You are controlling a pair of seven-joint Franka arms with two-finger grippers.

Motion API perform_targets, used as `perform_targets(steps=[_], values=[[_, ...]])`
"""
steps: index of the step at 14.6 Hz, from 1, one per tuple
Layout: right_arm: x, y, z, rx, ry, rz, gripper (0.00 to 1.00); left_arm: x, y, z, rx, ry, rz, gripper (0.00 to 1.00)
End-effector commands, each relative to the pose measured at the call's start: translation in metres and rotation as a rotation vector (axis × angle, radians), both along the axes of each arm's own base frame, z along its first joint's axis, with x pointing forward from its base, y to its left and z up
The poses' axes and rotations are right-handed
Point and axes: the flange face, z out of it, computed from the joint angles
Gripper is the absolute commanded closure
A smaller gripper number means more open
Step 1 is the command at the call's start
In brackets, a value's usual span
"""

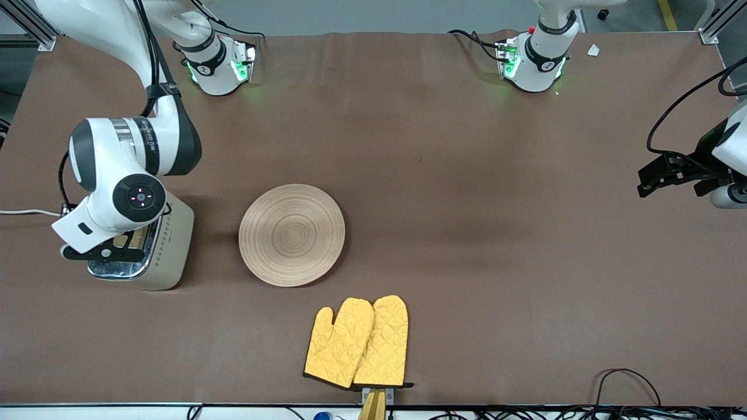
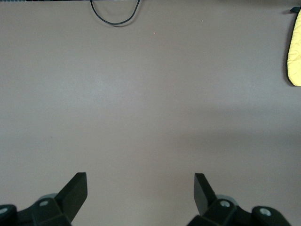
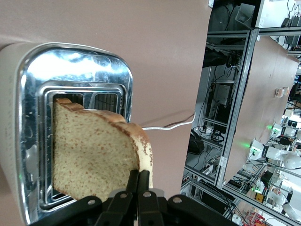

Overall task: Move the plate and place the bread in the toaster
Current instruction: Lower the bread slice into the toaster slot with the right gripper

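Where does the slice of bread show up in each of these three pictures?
Front view: the bread peeks out in the toaster, under the right pincer.
Left wrist view: not in it.
Right wrist view: the bread fills the middle, pinched by the right pincer.
Shared landmark: the toaster's chrome top.

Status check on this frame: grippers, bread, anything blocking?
Right gripper shut on bread, over toaster, slice partly in slot. Left gripper open, waiting over bare table. Plate beside toaster; nothing blocking.

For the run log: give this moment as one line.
right gripper: shut on bread, lowering it into toaster slot | left gripper: open, waiting over bare table | plate: beside toaster, empty
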Motion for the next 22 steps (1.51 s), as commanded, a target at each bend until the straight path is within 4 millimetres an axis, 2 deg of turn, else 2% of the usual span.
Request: perform_targets(steps=[1,4,8,10,12,15,17,18,20,22], values=[[0.002,-0.006,0.002,-0.017,-0.003,0.010,1.00,-0.004,0.000,0.007,0.001,-0.009,-0.002,0.00],[0.003,0.002,-0.008,-0.022,0.001,0.010,1.00,-0.004,0.001,0.007,0.002,-0.007,0.000,0.00],[0.006,0.006,-0.036,-0.021,0.037,0.003,0.99,-0.006,0.001,0.007,0.002,-0.006,0.003,0.00],[0.006,0.007,-0.041,-0.022,0.041,0.001,0.97,-0.009,-0.002,0.010,0.001,-0.003,-0.001,0.00],[0.008,0.007,-0.051,-0.013,0.054,-0.007,0.83,-0.011,-0.006,0.008,0.002,0.017,-0.010,0.00],[0.010,0.014,-0.051,0.042,0.058,-0.027,0.24,-0.016,-0.004,0.009,0.004,0.036,-0.015,0.00],[0.016,0.019,-0.035,0.090,0.035,-0.044,0.05,-0.017,-0.005,0.010,0.001,0.034,-0.018,0.00],[0.017,0.023,-0.029,0.109,0.030,-0.049,0.00,-0.019,-0.006,0.012,-0.003,0.032,-0.025,0.00],[0.014,0.032,-0.014,0.118,0.043,-0.077,0.00,-0.019,-0.006,0.010,-0.005,0.037,-0.054,0.00],[0.012,0.042,0.003,0.198,0.036,-0.123,0.00,-0.018,-0.009,0.011,-0.007,0.034,-0.045,0.00]])
